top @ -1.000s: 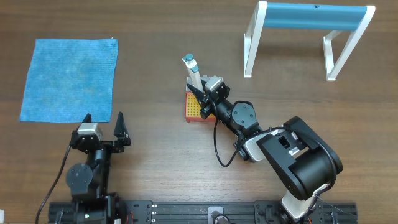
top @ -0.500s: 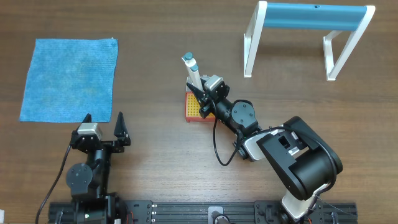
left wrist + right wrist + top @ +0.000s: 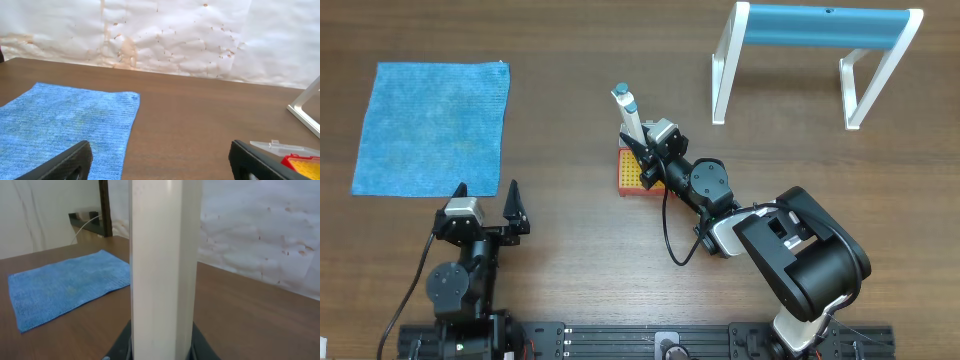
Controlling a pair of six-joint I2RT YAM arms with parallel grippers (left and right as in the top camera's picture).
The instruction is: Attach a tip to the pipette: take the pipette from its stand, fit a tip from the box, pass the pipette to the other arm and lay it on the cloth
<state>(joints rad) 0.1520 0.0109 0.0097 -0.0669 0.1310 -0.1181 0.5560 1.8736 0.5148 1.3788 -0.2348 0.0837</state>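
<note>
- The right claw (image 3: pixel 645 150) is clamped on the smooth white pipette (image 3: pixel 629 112), a long flat-sided tube, by the orange tip box (image 3: pixel 630 176) near the middle of the wooden surface (image 3: pixel 570 90).
- The left claw (image 3: pixel 486 187) is apart, near the fuzzy blue square cloth (image 3: pixel 432 128).

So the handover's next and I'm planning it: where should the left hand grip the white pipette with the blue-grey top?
Probably the bare upper stretch of the white pipette, just under its blue-grey top, coming from the blue cloth side. The right hand clamps the lower body above the orange tip box, so that upper part alone is free, and it stands near upright.
</note>
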